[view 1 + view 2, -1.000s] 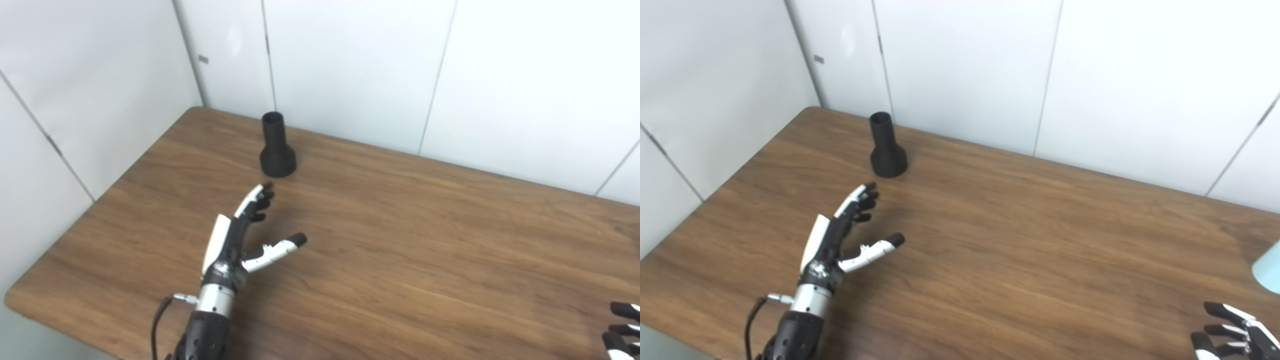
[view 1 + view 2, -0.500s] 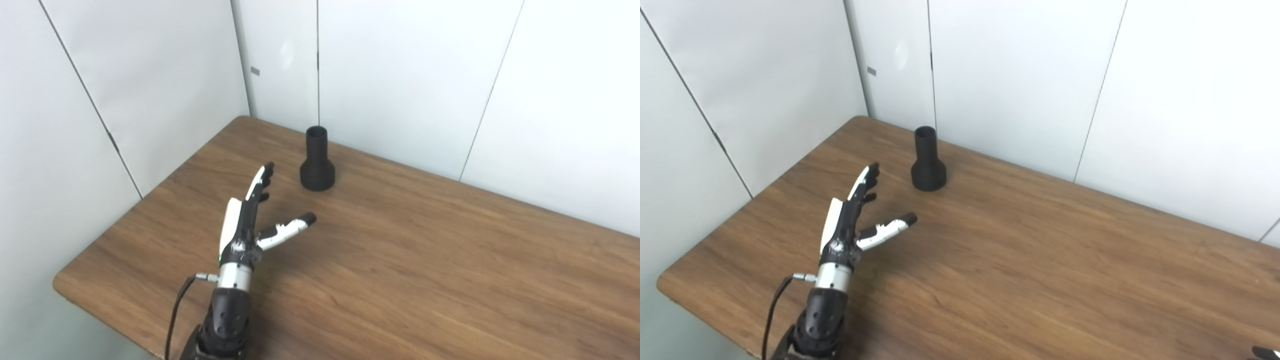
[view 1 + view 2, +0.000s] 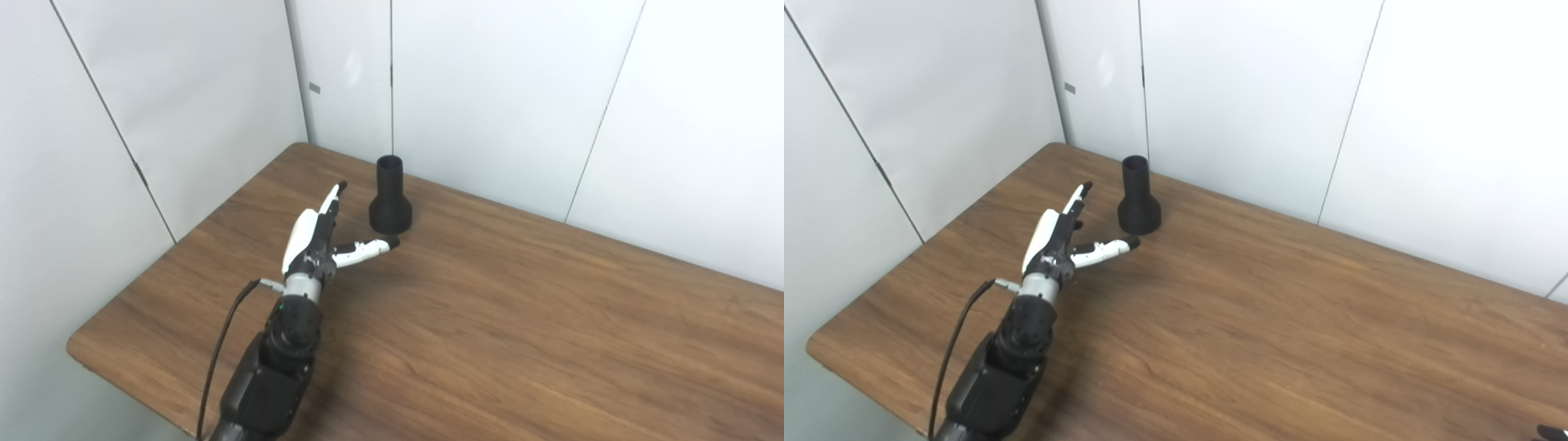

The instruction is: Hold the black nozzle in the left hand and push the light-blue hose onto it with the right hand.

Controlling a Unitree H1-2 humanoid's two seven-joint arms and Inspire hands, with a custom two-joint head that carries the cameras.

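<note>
Black nozzle (image 3: 389,199) upright on the table (image 3: 520,318), wide base down, near the far left corner by the wall (image 3: 490,92). Left hand (image 3: 318,236) spread wide and empty, just left of and nearer than the nozzle; thumb tip close beside the nozzle base, contact not clear; fingers (image 3: 334,195) extended along the nozzle's left side, apart from it. Right hand: only a dark tip at the bottom right corner of the right eye view, state cannot be told. No hose in view.
</note>
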